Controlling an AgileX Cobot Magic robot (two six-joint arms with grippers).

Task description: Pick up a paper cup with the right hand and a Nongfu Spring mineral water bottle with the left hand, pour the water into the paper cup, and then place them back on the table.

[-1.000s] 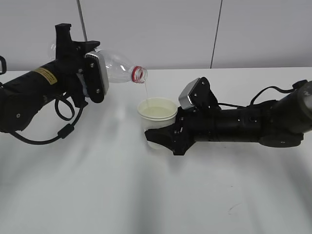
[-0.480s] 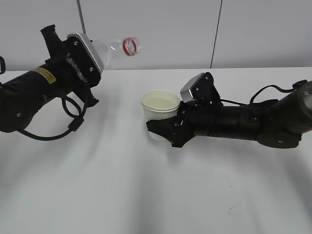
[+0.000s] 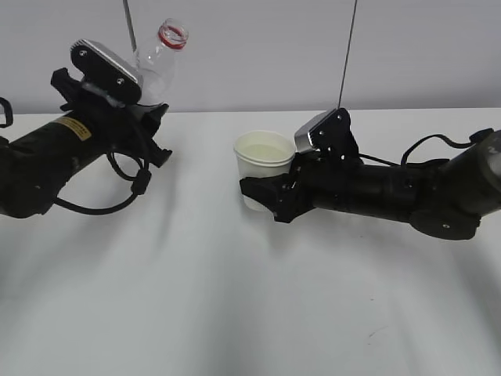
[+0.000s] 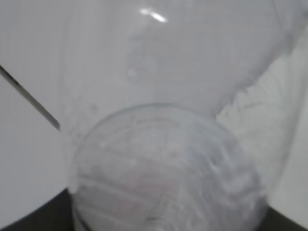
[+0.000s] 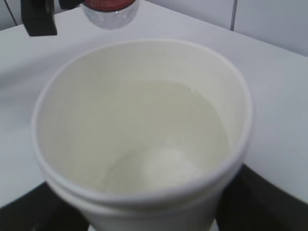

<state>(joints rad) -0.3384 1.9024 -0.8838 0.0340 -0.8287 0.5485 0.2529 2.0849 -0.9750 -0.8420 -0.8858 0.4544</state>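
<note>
My left gripper (image 3: 145, 110) is shut on the clear mineral water bottle (image 3: 158, 66). The bottle points up and to the right, its open mouth with the red neck ring at the top, above the table (image 3: 235, 313). The bottle's clear body (image 4: 168, 159) fills the left wrist view and hides most of the jaws. My right gripper (image 3: 266, 196) is shut on the cream-white paper cup (image 3: 264, 168) and holds it upright at about table level, right of the bottle. The cup (image 5: 144, 139) holds water in the right wrist view. The bottle's red neck (image 5: 108, 7) shows at the top there.
A grey wall with dark vertical seams stands behind the table. The table's far edge runs just behind both arms. A black cable loops under the left arm (image 3: 117, 196). Faint scuff marks (image 3: 376, 333) lie at the front right.
The left arm has tipped the bottle from pouring over the cup back to nearly upright and drawn it left and up. The water stream has stopped. The right arm shifted the cup slightly up and right.
</note>
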